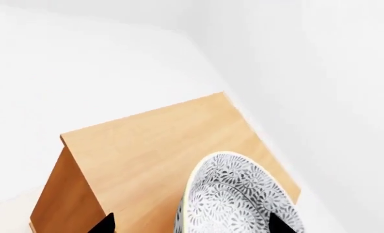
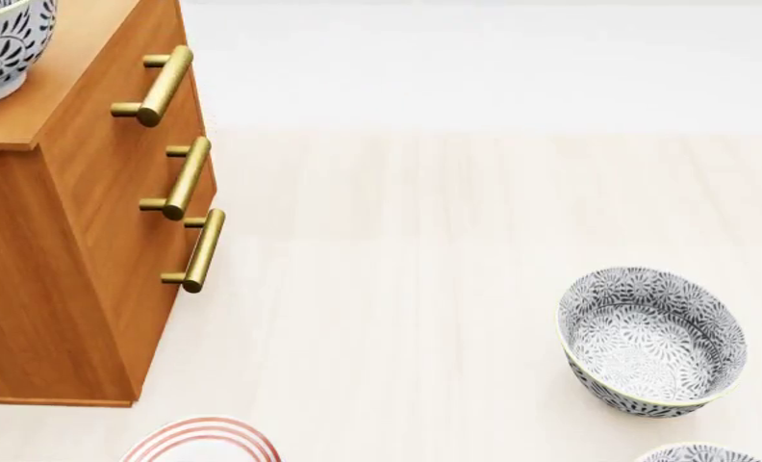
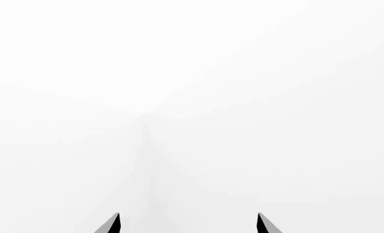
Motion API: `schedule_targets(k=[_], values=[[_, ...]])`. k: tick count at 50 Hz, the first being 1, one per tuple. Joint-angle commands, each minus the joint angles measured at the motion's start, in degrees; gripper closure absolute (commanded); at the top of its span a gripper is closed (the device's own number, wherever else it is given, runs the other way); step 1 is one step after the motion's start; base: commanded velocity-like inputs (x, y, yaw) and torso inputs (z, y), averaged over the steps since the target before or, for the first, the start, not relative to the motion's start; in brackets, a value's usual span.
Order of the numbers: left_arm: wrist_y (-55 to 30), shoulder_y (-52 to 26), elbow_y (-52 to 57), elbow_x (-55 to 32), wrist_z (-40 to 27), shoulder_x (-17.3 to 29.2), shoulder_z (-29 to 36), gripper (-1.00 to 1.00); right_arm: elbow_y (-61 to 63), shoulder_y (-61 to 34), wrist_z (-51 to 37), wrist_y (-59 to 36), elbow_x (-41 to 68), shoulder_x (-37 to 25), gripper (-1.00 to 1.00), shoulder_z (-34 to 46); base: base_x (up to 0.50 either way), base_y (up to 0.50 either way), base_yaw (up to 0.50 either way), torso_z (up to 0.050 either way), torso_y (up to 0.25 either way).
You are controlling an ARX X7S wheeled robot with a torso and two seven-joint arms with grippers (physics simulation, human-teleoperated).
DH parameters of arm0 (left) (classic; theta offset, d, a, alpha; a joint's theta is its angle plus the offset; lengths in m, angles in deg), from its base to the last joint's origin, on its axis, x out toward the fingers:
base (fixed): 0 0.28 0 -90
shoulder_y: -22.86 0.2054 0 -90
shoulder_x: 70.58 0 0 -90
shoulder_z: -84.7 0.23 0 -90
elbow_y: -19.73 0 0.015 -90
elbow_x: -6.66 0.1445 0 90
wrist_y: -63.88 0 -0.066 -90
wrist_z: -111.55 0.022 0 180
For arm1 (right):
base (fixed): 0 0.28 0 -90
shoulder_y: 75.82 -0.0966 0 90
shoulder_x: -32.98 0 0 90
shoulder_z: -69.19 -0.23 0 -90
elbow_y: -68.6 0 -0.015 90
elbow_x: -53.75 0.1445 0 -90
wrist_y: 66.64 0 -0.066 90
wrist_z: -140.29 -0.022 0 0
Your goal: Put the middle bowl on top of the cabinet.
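Claw status, both arms
Left claw [image 1: 190, 225]: tips spread wide, above the cabinet [image 1: 147, 145] top. Right claw [image 3: 188, 224]: tips spread, nothing between them.

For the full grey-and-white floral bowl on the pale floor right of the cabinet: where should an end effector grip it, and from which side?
Grip the pale rim of the deep grey-and-white floral ceramic bowl, one finger inside and one outside the wall, coming from above. It sits upright, mouth open upward, with bare floor around; the body looks too wide to span.
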Motion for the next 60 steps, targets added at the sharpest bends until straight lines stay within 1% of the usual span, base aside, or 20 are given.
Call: schedule_targets(k=[1,3,4,8,10,12,13,14,15,19,25,32,35,38,43,47,50,54,60], values=[[2.7,0.8,12.2,4.3,-4.6,3.3,-2.1,-1.0,0.0,0.0,0.7,0.4,-2.8,1.1,-1.0,-1.0,0.0,0.0,0.0,0.0,0.0],[3.6,1.1,16.3,5.6,-6.7,4.8,-2.2,-1.0,0.0,0.0,0.3,0.3,-3.6,1.0,-1.0,-0.5,0.0,0.0,0.0,0.0,0.0],[3.6,1.3,17.4,4.9,-7.5,5.2,-2.4,-1.0,0.0,0.0,0.2,0.2,-3.9,0.9,-1.0,-0.2,0.0,0.0,0.0,0.0,0.0],[5.6,2.4,24.2,5.8,-9.5,7.6,-3.3,-1.0,0.0,0.0,0.6,-0.1,-3.6,1.0,-1.0,-0.6,0.0,0.0,0.0,0.0,0.0],[6.7,3.0,28.3,6.6,-10.2,9.3,-3.9,-1.0,0.0,0.0,0.7,0.0,-3.2,1.1,-1.0,-0.9,0.0,0.0,0.0,0.0,0.0],[6.9,4.0,32.6,4.7,-10.2,10.9,-4.8,-1.0,0.0,0.0,0.8,0.2,-3.6,1.1,-1.0,-0.6,0.0,0.0,0.0,0.0,0.0],[8.4,4.8,34.6,5.1,-10.4,11.5,-5.4,-1.0,0.0,0.0,0.8,0.2,-3.8,1.1,-1.0,-0.4,0.0,0.0,0.0,0.0,0.0],[7.8,4.4,36.1,5.8,-10.8,12.1,-5.2,-1.0,0.0,0.0,0.9,0.2,-3.9,1.1,-1.0,-0.3,0.0,0.0,0.0,0.0,0.0],[8.5,4.6,39.1,6.9,-11.2,13.1,-5.5,-1.0,0.0,0.0,1.3,0.6,-3.4,1.1,-1.0,-0.3,0.0,0.0,0.0,0.0,0.0],[10.2,5.6,44.4,7.8,-12.2,15.0,-6.3,-1.0,0.0,0.0,1.6,0.5,-3.1,1.1,-1.0,-0.6,0.0,0.0,0.0,0.0,0.0],[12.3,8.6,52.0,10.6,-11.6,17.6,-6.3,-1.0,0.0,0.0,1.9,0.5,-3.3,1.1,-1.0,-0.3,0.0,0.0,0.0,0.0,0.0],[13.1,11.3,58.5,14.6,-10.3,19.1,-5.4,-1.0,0.0,0.0,2.1,0.4,-2.6,1.1,-1.0,-1.0,0.0,0.0,0.0,0.0,0.0],[13.5,12.8,61.9,18.2,-10.5,20.3,-4.9,-1.0,0.0,0.0,2.1,0.4,-2.6,1.1,-1.0,-1.0,0.0,0.0,0.0,0.0,0.0],[15.4,15.9,65.2,20.8,-9.9,21.5,-4.4,-1.0,0.0,0.0,2.0,0.3,-2.7,1.1,-1.0,-0.9,0.0,0.0,0.0,0.0,0.0],[17.2,19.0,67.7,23.5,-9.2,22.6,-3.7,-1.0,0.0,0.0,1.9,0.3,-3.2,1.0,-1.0,-0.4,0.0,0.0,0.0,0.0,0.0],[18.5,22.4,69.8,27.9,-8.7,23.6,-2.6,-1.0,0.0,0.0,2.0,0.2,-2.9,1.1,-1.0,-0.7,0.0,0.0,0.0,0.0,0.0],[18.7,25.7,71.8,33.6,-7.8,24.0,-0.9,-1.0,0.0,0.0,2.1,0.4,-2.9,1.1,-1.0,-0.6,0.0,0.0,0.0,0.0,0.0],[19.1,28.6,72.7,38.0,-7.4,23.8,0.6,-1.0,0.0,0.0,2.2,0.3,-3.0,1.1,-1.0,-0.7,0.0,0.0,0.0,0.0,0.0],[21.3,35.8,73.7,49.2,-6.2,23.2,3.7,-1.0,0.0,0.0,2.4,0.4,-3.0,1.1,-1.0,-0.8,0.0,0.0,0.0,0.0,0.0]])
